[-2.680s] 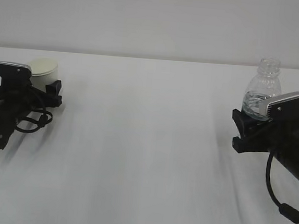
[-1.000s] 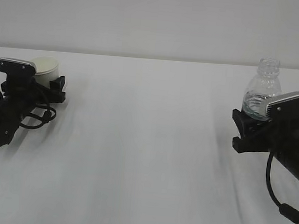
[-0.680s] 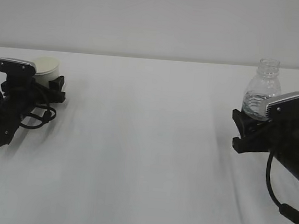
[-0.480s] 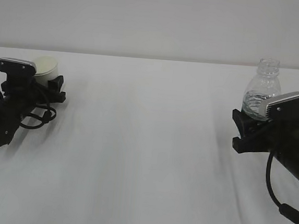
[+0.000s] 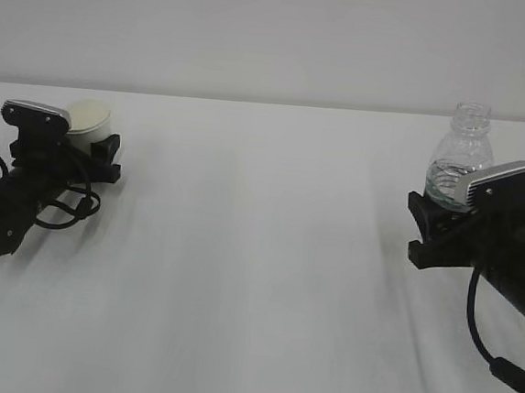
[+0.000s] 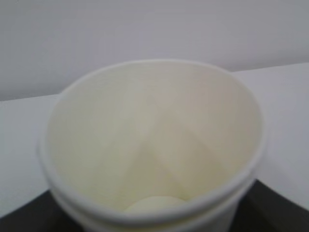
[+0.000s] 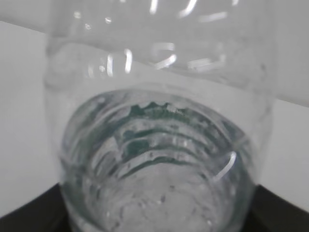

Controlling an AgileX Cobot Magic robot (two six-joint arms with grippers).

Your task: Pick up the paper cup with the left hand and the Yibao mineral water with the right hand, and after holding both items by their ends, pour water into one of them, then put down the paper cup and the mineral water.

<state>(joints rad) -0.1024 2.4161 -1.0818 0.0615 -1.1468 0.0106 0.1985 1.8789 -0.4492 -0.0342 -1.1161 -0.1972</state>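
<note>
Shifted slightly rightward since the earlier frame: black left tool (image 5: pixel 101 150), clamped around the small white tapered paper cup (image 5: pixel 90 123) at left of frame, above the white counter (image 5: pixel 255 279). Black right tool (image 5: pixel 423 224) unmoved at right, closed on the clear ribbed plastic bottle (image 5: pixel 459 159), upright, uncapped, water inside.

A plain white worktop (image 5: pixel 256 270) fills the exterior view, running back to a straight far edge against a pale wall. Taking the Yibao mineral water (image 5: pixel 456 163) as landmark: this clear, capless bottle stands upright near the worktop's right side, its base hidden, so contact with the surface cannot be confirmed. Far to its left, well apart, sits the paper cup (image 5: pixel 90 123), its base likewise hidden. Between them the surface shows only soft folds and shadows.
</note>
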